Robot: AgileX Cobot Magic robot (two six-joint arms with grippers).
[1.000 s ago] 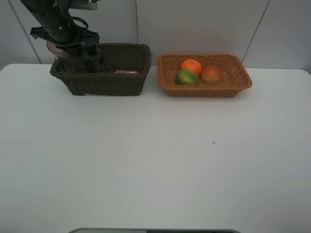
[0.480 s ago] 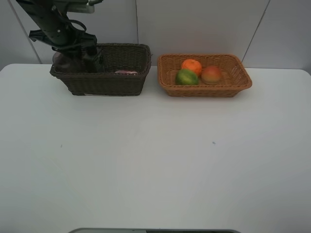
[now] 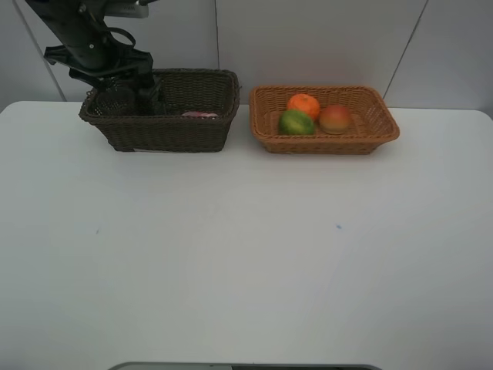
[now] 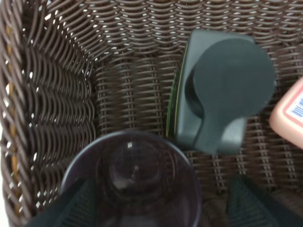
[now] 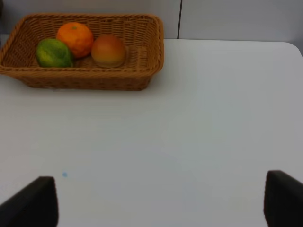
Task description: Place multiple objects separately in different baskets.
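The dark brown basket (image 3: pixel 173 131) stands at the back left. In it the translucent mauve cup (image 4: pixel 130 179) stands upright beside the dark green pump bottle (image 4: pixel 222 94). The pink bottle (image 4: pixel 291 113) lies further along, seen as a pink strip (image 3: pixel 200 115) over the rim. My left gripper (image 4: pixel 161 208) hangs open above the cup, its fingers (image 4: pixel 71 208) on either side. The orange-tan basket (image 3: pixel 377 135) holds the orange (image 3: pixel 304 103), the green fruit (image 3: pixel 296 122) and the red-yellow fruit (image 3: pixel 336 118). My right gripper (image 5: pixel 156 203) is open over bare table, holding nothing.
The left arm (image 3: pixel 85 38) leans over the dark basket's left end. A white wall rises right behind both baskets. The white table (image 3: pixel 246 254) stretches wide in front of them, with a small blue mark (image 5: pixel 65 174) on it.
My left gripper has opened and let go of the mauve cup, which now stands lower inside the dark basket. The right arm has not moved.
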